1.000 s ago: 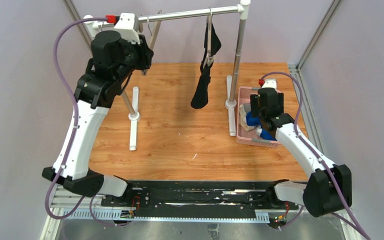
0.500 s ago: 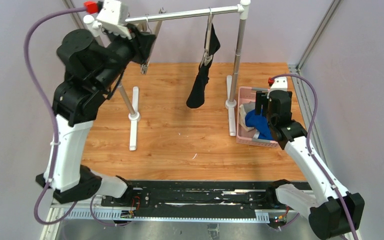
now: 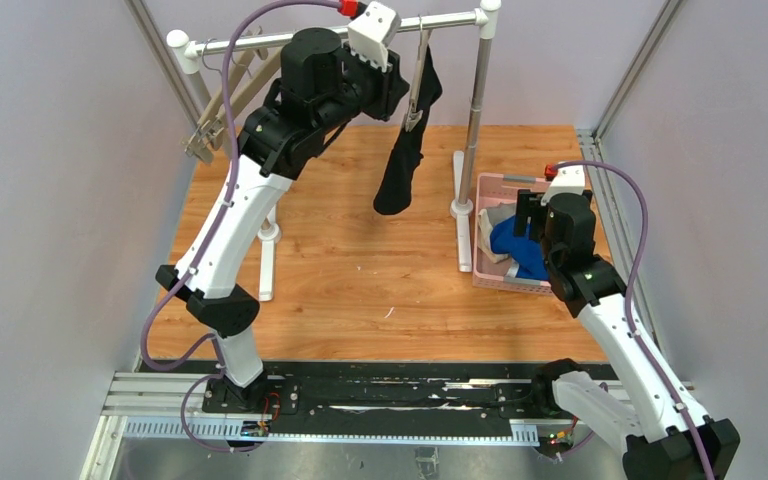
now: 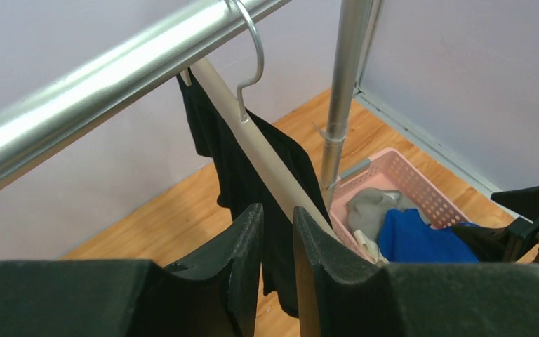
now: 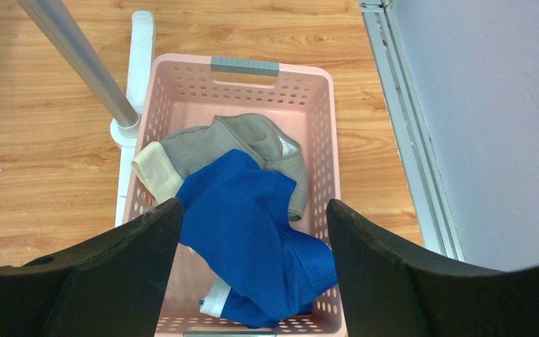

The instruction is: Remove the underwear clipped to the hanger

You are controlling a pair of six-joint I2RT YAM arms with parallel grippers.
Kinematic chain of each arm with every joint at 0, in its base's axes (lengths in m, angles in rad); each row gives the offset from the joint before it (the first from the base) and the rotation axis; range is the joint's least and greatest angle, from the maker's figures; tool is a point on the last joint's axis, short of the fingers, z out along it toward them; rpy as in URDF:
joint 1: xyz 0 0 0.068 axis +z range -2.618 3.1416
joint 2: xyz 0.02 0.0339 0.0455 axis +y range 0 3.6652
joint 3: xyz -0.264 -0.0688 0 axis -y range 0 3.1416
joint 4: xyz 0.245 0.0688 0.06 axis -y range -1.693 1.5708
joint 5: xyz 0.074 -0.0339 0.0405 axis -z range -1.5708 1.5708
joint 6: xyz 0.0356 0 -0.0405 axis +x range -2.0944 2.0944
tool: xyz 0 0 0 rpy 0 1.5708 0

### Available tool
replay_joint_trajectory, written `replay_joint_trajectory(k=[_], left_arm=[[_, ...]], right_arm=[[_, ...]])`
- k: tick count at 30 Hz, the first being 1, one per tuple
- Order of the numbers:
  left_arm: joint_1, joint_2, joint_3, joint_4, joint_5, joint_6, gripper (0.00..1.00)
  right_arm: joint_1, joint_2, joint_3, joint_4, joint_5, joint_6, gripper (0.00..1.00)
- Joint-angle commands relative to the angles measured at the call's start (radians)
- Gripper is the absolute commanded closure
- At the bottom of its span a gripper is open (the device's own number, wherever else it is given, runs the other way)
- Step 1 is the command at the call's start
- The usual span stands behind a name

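Observation:
The black brief [image 3: 398, 175] hangs clipped to a beige hanger [image 4: 267, 151] hooked on the rail [image 3: 290, 37]. My left gripper [image 3: 397, 98] is up at the rail, just left of that hanger. In the left wrist view the left gripper [image 4: 278, 210] has its fingers a narrow gap apart with nothing between them; the hanger's arm runs behind the right finger, and the black brief [image 4: 231, 175] hangs beyond. My right gripper [image 5: 253, 203] is open and empty above the pink basket [image 5: 245, 64]. The blue brief [image 5: 253, 232] and the grey brief [image 5: 245, 140] lie in the basket.
Empty wooden hangers [image 3: 222, 105] hang tilted at the rail's left end. The rack's right upright [image 3: 477, 110] stands between the black brief and the basket [image 3: 488, 183]. The rack's white feet [image 3: 268, 235] lie on the wooden table. Grey walls close both sides.
My left arm has swung right along the rail, from the empty hangers to the black brief's hanger. My right gripper has lifted back from the basket, where the blue brief now lies.

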Motion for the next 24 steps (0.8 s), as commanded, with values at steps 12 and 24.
replay_joint_trajectory(k=[12, 24], left_arm=[[-0.003, -0.075, -0.14, 0.239, 0.004, -0.011, 0.59], [-0.004, -0.01, -0.115, 0.304, 0.048, -0.152, 0.51]], right_arm=[[0.079, 0.036, -0.025, 0.01, -0.032, -0.043, 0.24], [0.094, 0.058, -0.029, 0.015, -0.04, -0.052, 0.24]])
